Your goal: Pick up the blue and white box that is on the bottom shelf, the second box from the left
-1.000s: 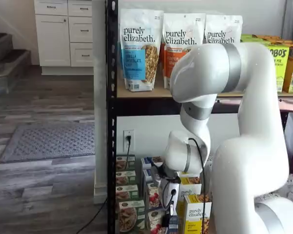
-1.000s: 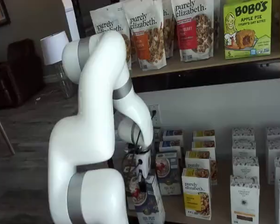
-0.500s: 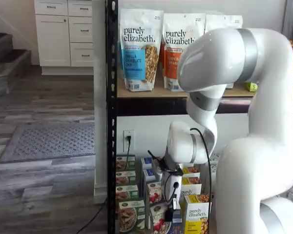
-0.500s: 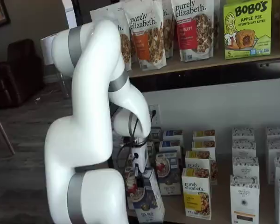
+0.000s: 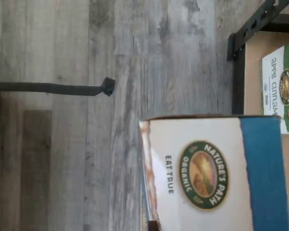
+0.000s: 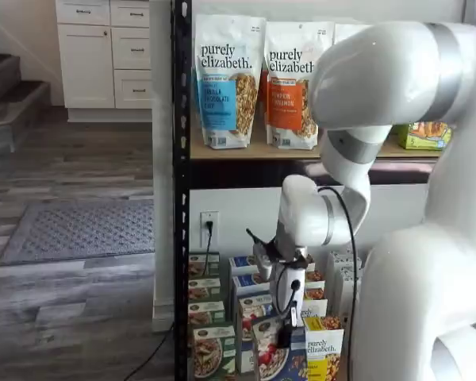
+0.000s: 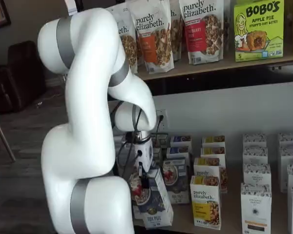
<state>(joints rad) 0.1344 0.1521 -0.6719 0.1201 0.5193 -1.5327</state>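
My gripper point(image 7: 144, 184) is shut on the blue and white box point(image 7: 154, 201), its black fingers point(image 7: 144, 179) clamped at the box's top. The box hangs tilted at the front of the bottom shelf point(image 7: 185, 222), with a bowl of cereal and red berries on its face. In a shelf view the same box point(image 6: 276, 354) hangs under the gripper point(image 6: 286, 336). In the wrist view the box top point(image 5: 202, 173) is white with a round green logo and a blue side, and grey floor lies beyond it.
Green-and-white boxes point(image 6: 206, 313) stand in a row beside the black post point(image 6: 181, 190). A yellow-and-white box point(image 7: 206, 202) and several white boxes point(image 7: 256, 204) stand to the right. Granola bags point(image 6: 228, 79) fill the tan upper board. My white arm point(image 7: 88, 122) stands before the rack.
The arm has risen and drawn back from the row with the box in the fingers. The box now sits higher and more tilted, in front of its neighbours.
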